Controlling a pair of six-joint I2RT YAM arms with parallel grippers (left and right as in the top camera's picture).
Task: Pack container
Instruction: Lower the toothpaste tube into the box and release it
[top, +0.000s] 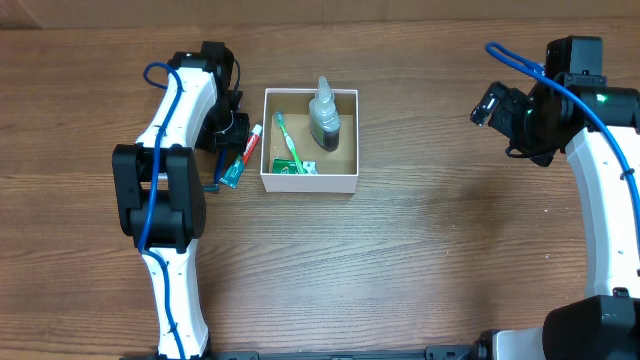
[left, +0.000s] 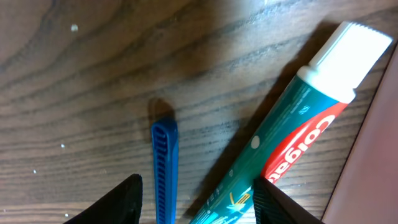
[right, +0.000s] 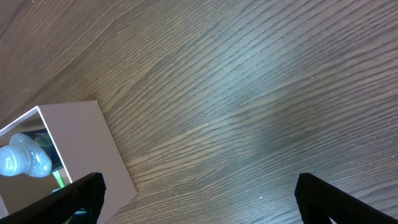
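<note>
And the left gripper (left: 198, 186) hangs released, jaws spread over the toothpaste (left: 292, 137) and a blue ridged strip (left: 165, 168) just beside the container (top: 310, 183), while the right gripper (right: 199, 183) gapes empty, well apart to its right.

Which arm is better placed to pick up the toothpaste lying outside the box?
Left. The left gripper hangs open directly over the toothpaste beside the container; the right gripper is far off across the table.
</note>
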